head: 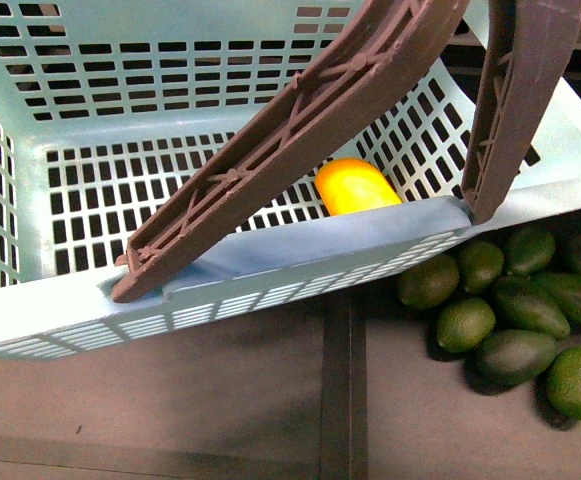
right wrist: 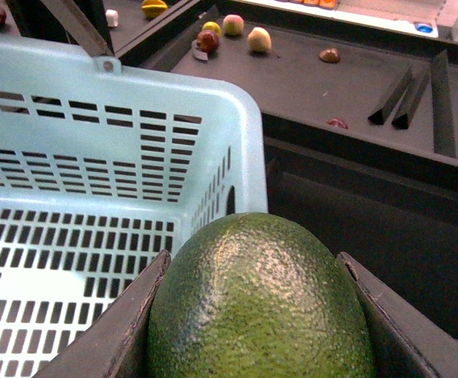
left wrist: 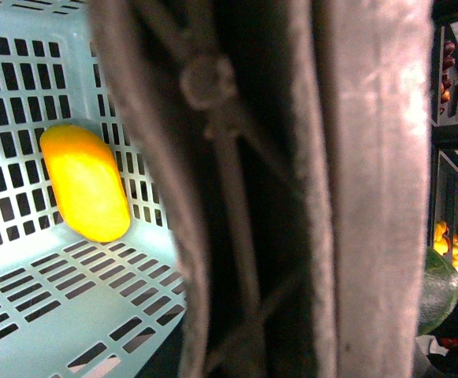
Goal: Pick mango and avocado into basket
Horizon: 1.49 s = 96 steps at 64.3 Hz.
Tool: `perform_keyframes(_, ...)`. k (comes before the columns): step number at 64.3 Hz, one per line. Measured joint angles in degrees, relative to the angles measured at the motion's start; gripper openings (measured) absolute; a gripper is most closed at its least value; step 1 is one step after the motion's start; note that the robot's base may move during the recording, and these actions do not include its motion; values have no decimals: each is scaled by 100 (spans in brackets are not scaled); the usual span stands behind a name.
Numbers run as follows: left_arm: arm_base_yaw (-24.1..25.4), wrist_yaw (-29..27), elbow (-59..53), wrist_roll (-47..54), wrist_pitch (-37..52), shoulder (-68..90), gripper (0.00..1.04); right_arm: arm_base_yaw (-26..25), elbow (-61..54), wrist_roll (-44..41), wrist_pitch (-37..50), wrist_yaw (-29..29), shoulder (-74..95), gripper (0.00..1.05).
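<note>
The teal basket [head: 60, 290] fills the front view, its brownish-purple handles [head: 300, 130] raised. The yellow-orange mango [head: 355, 186] lies on the basket floor against the near wall; it also shows in the left wrist view [left wrist: 85, 183]. My left gripper is shut on the basket handle [left wrist: 292, 189], which fills that view; the gripper's fingers are hidden. My right gripper [right wrist: 256, 315] is shut on the green avocado [right wrist: 256, 303], held just outside the basket's corner [right wrist: 240, 118], above its rim. The avocado's edge shows in the left wrist view [left wrist: 437, 291].
Several loose avocados [head: 510, 310] lie on the dark shelf right of the basket. Apples and other fruit [right wrist: 232, 31] sit on a far dark shelf with dividers [right wrist: 441, 94]. Fruit shelves [left wrist: 449, 236] show behind the handle.
</note>
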Motion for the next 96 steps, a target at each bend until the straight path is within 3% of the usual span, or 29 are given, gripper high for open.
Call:
perform_keyframes(24,0,2,0,0,0,0,14,518,850,1174,516,494,1727,54)
perform_keyframes(43,0,-2,0,2,0,0,14,520,1023,1816,645,581,1939,97)
perform_keyframes(62,11,-11,0,-11,0,0,14,-238,326,2177,444,748,595,96)
perform_keyframes(66,13,-31,0,-4,0,0,14,-332,44,1757,1239,1167,463,87)
perform_keyframes(73,-17,11,0,4,0,2,14,-505,-669,992,2199,1078,214,70)
perform_keyframes(80,-9,39,0,-37,0,4,14,-789,-1410,612,2398,804,-289,46)
perform_keyframes(96,-9,24,0,-15,0,4,14,-1178,-2218,476,2404,442,-1084,6)
